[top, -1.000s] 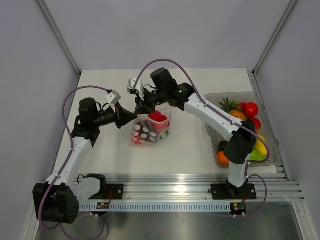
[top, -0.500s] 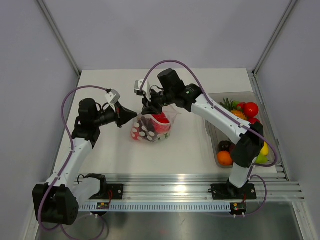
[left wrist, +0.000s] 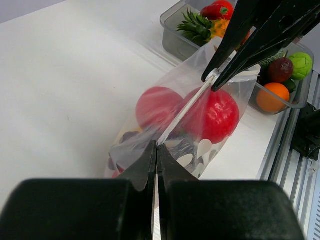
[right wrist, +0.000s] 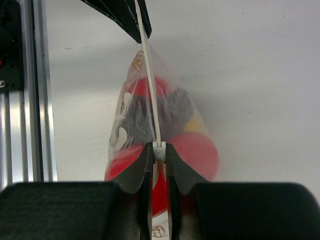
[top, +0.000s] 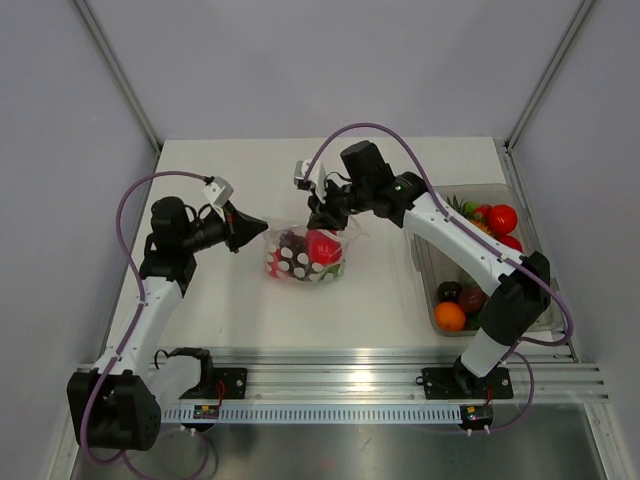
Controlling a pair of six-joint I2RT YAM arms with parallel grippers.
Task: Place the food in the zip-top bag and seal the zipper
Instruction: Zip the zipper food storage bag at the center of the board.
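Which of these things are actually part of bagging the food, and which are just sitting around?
In the job: zip-top bag, its zipper, red food inside, left gripper and right gripper pinching the zipper.
Lying about: clear tray, orange and pineapple in it.

Three cameras, one bag in common.
The top camera looks down from above and behind the arm bases at 6 o'clock, over the whole table (top: 400, 290). Each wrist camera sits close behind its own pair, the left fingers (left wrist: 141, 172) and right fingers (right wrist: 136, 172), facing the other across the zip-top bag (top: 305, 257), which all three views share.
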